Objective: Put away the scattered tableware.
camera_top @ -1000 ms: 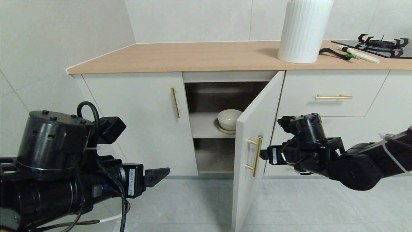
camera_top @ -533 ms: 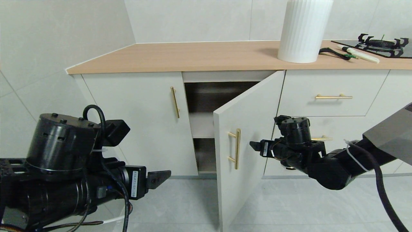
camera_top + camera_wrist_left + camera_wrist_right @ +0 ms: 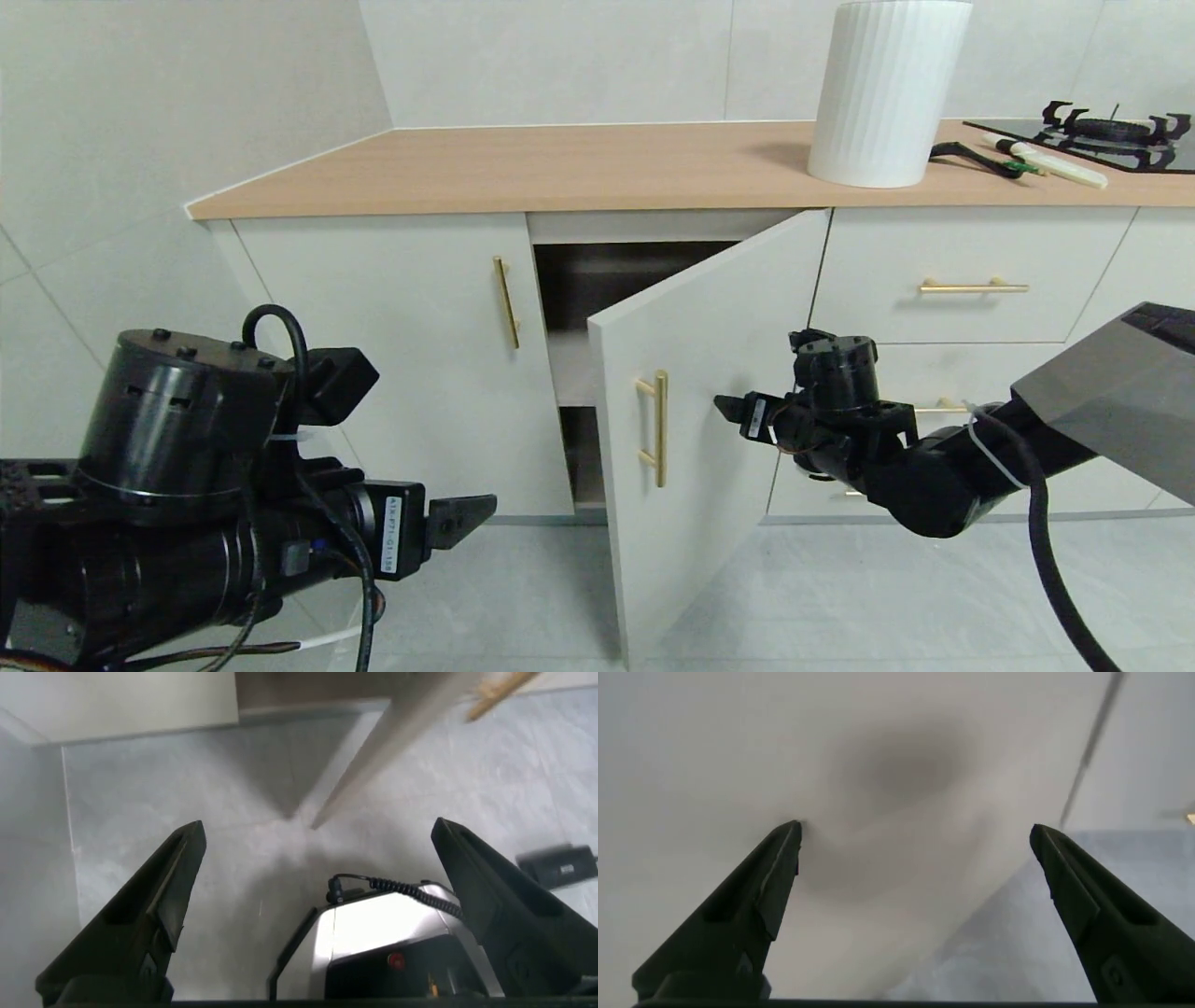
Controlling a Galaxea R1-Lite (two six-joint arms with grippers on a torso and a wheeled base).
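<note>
Right jaws apart, tips against door [image 3: 695, 420] just ahead; push squarely till it shuts. Left jaws apart, idle.

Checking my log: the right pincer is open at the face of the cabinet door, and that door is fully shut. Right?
No: the cabinet door stands partly open, swung out from its frame, as the head view shows. The right pincer is open at its face.

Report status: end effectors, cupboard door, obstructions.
Left end effector open, empty, low. Right end effector open, at cupboard door front, beside handle. Door half open, screening shelf.
</note>
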